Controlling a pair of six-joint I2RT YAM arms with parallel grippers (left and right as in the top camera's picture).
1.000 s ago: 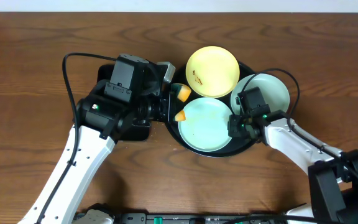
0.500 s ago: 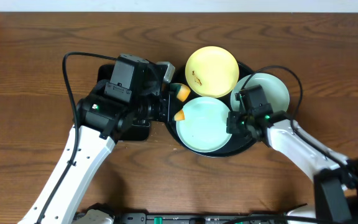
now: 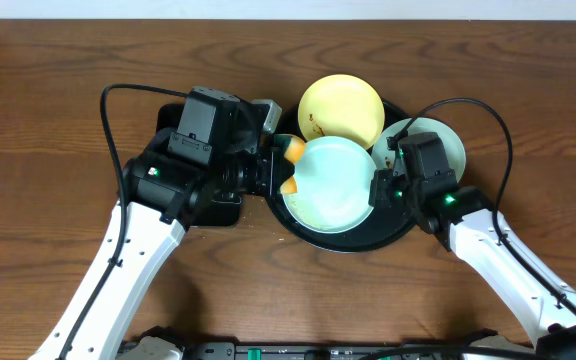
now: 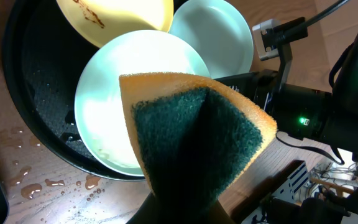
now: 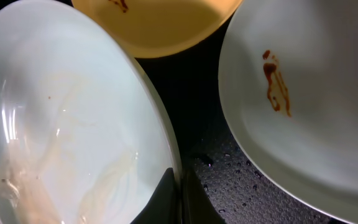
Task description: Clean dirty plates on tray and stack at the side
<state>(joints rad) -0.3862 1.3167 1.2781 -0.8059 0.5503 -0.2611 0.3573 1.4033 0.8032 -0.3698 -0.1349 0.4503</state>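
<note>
The round black tray (image 3: 353,243) holds three plates. My right gripper (image 5: 180,193) is shut on the right rim of the middle mint-blue plate (image 3: 333,185), which tilts up off the tray and is wet and streaked (image 5: 61,124). A pale yellow plate (image 3: 341,110) with dark smudges lies behind it. A second mint-blue plate (image 3: 438,140) at the right carries an orange-brown smear (image 5: 275,84). My left gripper (image 4: 179,211) is shut on an orange sponge (image 4: 197,130), green side showing, just left of the tilted plate (image 4: 104,106).
A smaller rectangular black tray (image 3: 171,115) lies under my left arm. Water droplets (image 4: 42,186) spot the wooden table beside the round tray's rim (image 4: 36,93). Black cables loop over both arms.
My right gripper has shut on the middle plate's rim and raised that edge, tilting the plate toward the sponge. The left arm and sponge have not moved.
</note>
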